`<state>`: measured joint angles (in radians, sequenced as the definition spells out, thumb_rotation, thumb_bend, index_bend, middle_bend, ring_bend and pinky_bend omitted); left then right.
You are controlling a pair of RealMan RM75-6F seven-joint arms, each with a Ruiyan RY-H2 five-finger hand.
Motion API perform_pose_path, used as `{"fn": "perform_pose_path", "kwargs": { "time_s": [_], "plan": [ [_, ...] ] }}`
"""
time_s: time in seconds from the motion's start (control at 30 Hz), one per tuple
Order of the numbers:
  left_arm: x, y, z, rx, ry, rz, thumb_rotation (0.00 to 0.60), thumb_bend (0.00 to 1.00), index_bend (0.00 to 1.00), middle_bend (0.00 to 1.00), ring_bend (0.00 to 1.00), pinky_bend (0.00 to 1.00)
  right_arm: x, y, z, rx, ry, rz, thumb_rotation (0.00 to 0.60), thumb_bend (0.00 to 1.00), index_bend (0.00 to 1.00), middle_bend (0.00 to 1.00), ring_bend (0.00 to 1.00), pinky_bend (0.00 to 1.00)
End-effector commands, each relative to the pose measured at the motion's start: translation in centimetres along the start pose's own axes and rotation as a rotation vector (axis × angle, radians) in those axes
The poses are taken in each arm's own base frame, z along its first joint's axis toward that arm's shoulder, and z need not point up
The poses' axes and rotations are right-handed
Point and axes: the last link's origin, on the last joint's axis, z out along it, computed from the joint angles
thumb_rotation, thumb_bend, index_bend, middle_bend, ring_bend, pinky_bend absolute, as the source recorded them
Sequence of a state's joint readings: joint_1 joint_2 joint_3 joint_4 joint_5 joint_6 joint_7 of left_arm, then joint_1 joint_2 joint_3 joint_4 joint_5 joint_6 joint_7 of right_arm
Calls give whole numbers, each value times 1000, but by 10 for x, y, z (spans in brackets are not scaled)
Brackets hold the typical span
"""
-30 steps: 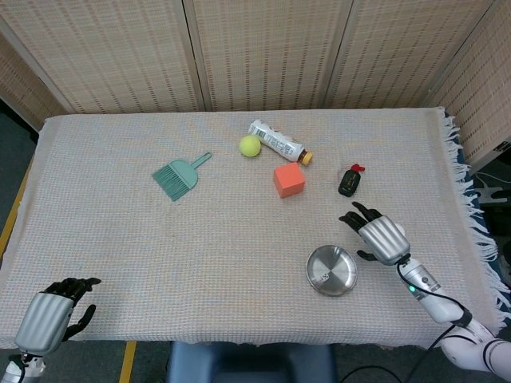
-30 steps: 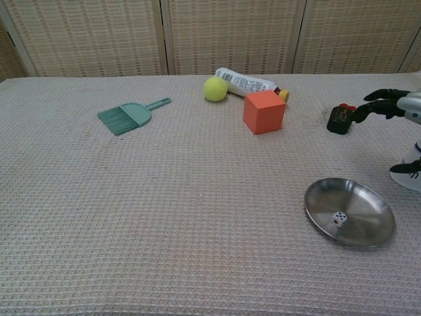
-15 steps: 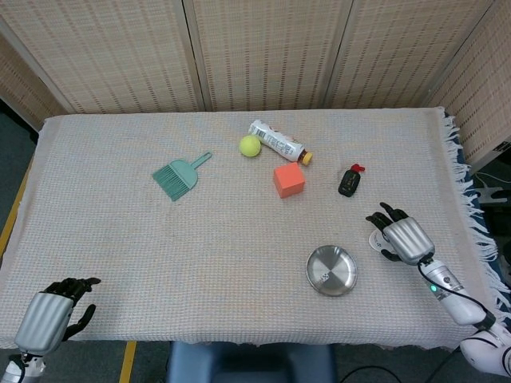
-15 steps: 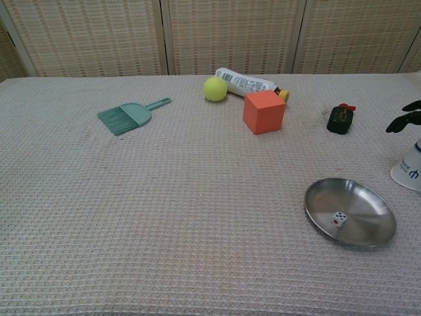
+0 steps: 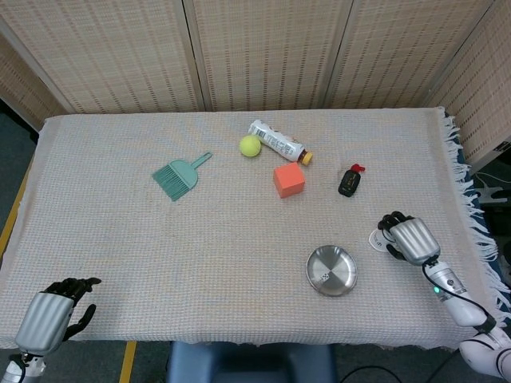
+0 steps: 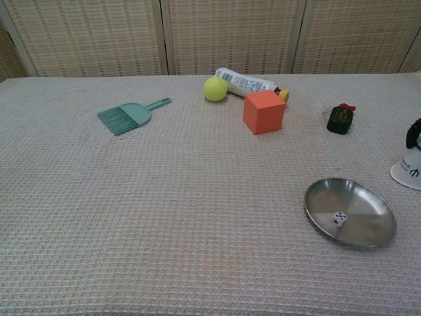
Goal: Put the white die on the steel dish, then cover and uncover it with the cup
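Observation:
The steel dish (image 5: 348,262) (image 6: 370,222) lies near the front right of the table, with the white die (image 5: 324,277) (image 6: 339,218) resting inside it. Right of the dish, the white cup (image 5: 376,239) (image 6: 408,170) stands upside down on the cloth. My right hand (image 5: 410,239) (image 6: 415,133) is over the cup, its dark fingers curled around the cup's upper part. In the chest view only its fingertips show at the frame edge. My left hand (image 5: 51,316) hangs off the table's front left corner, fingers apart and holding nothing.
An orange cube (image 5: 289,180), a small dark object with a red tip (image 5: 349,180), a yellow ball (image 5: 250,145), a lying bottle (image 5: 277,141) and a green dustpan brush (image 5: 179,175) lie across the back half. The fringed table edge (image 5: 469,215) runs just right of my right hand.
My right hand moved right, away from the dish and onto the cup, and its spread fingers curled in around the cup. The die, dish and left hand stayed still.

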<state>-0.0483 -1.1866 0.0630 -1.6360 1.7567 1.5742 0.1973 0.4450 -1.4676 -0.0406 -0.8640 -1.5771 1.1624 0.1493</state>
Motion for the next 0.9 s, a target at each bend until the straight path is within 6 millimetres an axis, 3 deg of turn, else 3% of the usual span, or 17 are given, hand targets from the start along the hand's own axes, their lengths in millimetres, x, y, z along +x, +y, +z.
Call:
{"fn": "perform_pose_path", "kwargs": {
  "time_s": [0.03, 0.23, 0.43, 0.63, 0.9],
  "plan": [
    [0, 0, 0, 0, 0, -1, 600, 363, 314, 438, 379, 524, -2, -2, 1, -8, 42, -1, 600, 312, 532, 467, 438, 763],
    [0, 0, 0, -1, 0, 0, 600, 363, 314, 438, 379, 524, 6, -14, 4, 30, 123, 30, 600, 333, 590, 523, 500, 800],
    [0, 0, 0, 0, -1, 1, 600, 364, 314, 439, 381, 524, 30, -50, 7, 155, 180, 154, 600, 333, 590, 523, 500, 801],
    [1, 0, 0, 3, -1, -4, 600, 363, 314, 438, 385, 524, 51, -85, 6, 252, -4, 405, 600, 333, 590, 523, 500, 808],
    [2, -1, 0, 8, 3, -7, 600, 362, 315, 439, 388, 525, 52, -107, 9, 298, -99, 383, 600, 333, 590, 523, 500, 808]
  ]
}}
